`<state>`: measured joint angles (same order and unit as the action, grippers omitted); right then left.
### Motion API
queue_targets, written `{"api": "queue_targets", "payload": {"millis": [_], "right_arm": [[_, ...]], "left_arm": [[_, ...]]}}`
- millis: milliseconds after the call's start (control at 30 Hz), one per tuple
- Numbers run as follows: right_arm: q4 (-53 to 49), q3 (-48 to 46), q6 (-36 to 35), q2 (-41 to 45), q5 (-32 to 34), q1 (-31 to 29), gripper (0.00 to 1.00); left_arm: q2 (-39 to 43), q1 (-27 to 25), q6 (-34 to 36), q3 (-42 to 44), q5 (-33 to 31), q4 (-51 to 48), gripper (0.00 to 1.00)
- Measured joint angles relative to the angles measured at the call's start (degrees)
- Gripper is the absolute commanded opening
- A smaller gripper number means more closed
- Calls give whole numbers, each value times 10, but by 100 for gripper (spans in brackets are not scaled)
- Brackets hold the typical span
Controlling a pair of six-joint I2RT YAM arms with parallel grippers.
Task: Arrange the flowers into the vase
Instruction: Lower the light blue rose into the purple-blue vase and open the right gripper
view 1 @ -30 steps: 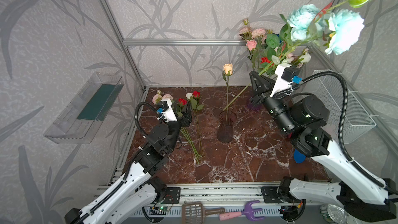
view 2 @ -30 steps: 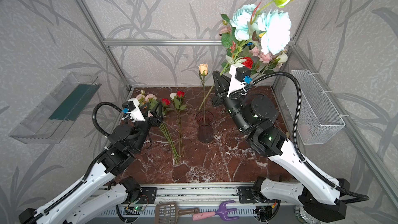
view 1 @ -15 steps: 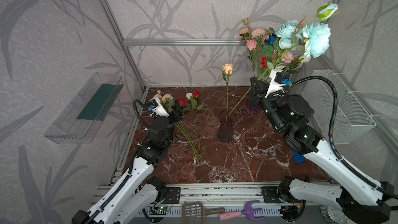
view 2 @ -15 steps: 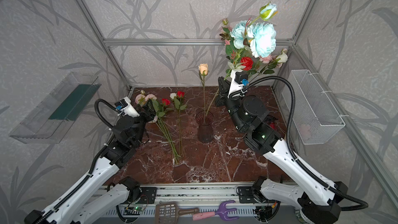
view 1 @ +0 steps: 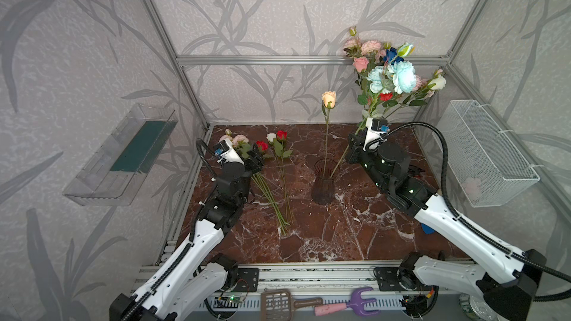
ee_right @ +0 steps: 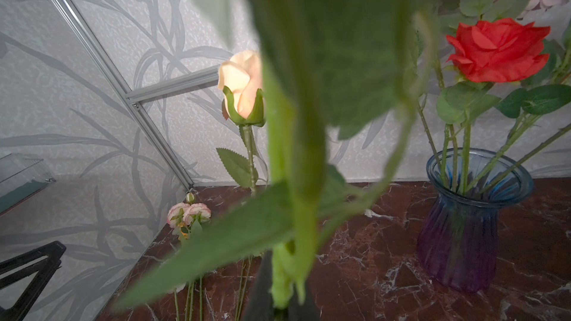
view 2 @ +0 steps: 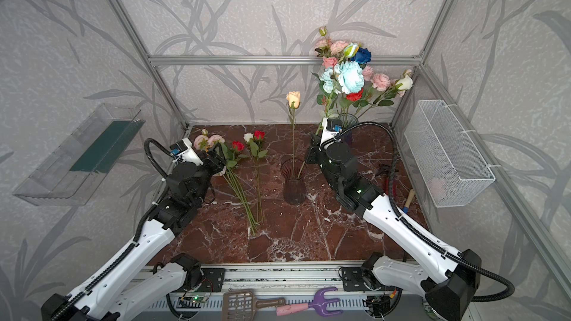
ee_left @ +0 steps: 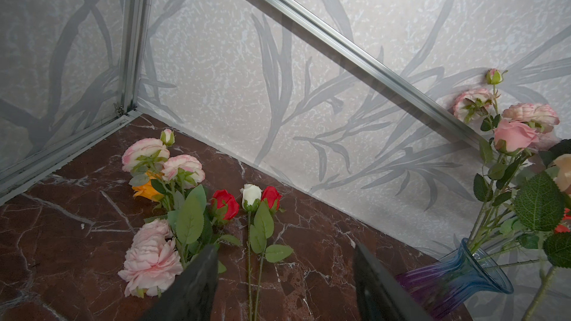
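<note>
Surface (view 1: 309, 242): brown marble pattern, inside a metal-framed enclosure with leaf-patterned walls.
Wire basket (view 1: 488, 155): white, hung on the right wall.
Clear tray (view 1: 123, 155): fixed to the left wall, with green inside.
Blue-purple vase (ee_right: 463, 226): upright in the back right corner, holding a bouquet (view 2: 380, 81) of pink, red, white and blue blooms.
Pale-blue peony (view 1: 401, 77): its bloom sits high, in front of the bouquet. Its long green stem slants down to the left through the right end effector, and the lower end is inside the mouth of the dark vase.
Loose flowers (view 1: 278, 149): lying flat on the left half of the surface, blooms toward the back wall. They are pink peonies (ee_left: 151, 260), red roses (ee_left: 225, 203), a white rose (ee_left: 251, 194) and an orange rose (ee_left: 143, 191).
Dark vase (view 1: 323, 185): upright near the middle of the surface.
Peach rose (view 1: 328, 99): stands upright in the dark vase.
Right end effector (view 1: 352, 145): closed on the peony's stem, just above and to the right of the dark vase's rim.
Left end effector (ee_left: 284, 276): jaws fairly wide apart, gripping nothing, poised over the loose flowers near their blooms.
</note>
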<state>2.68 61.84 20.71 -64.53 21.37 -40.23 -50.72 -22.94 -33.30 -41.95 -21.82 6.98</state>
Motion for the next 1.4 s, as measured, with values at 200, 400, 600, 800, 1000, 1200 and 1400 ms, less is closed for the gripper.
{"api": "queue_targets", "payload": {"millis": [200, 400, 600, 800, 1000, 1200, 1400], "right_arm": [[0, -9, 19, -2, -6, 3, 10], [-7, -19, 31, -4, -11, 4, 21], [-14, -24, 38, -4, -17, 4, 23], [-18, -28, 43, -4, -22, 4, 31], [-24, -28, 44, -4, -24, 4, 40], [-38, -28, 42, -4, -30, 5, 47], [-61, -17, 32, -10, -50, 5, 48]], "left_arm": [[-5, 5, -8, 0, 14, -7, 69], [-8, 6, -12, 0, 23, -10, 69], [-16, 9, -13, -2, 28, -13, 69], [-23, 10, -14, -2, 35, -14, 69], [-30, 11, -15, -3, 40, -15, 69], [-37, 13, -22, -7, 44, -18, 69], [-45, 14, -24, -11, 49, -19, 69]]}}
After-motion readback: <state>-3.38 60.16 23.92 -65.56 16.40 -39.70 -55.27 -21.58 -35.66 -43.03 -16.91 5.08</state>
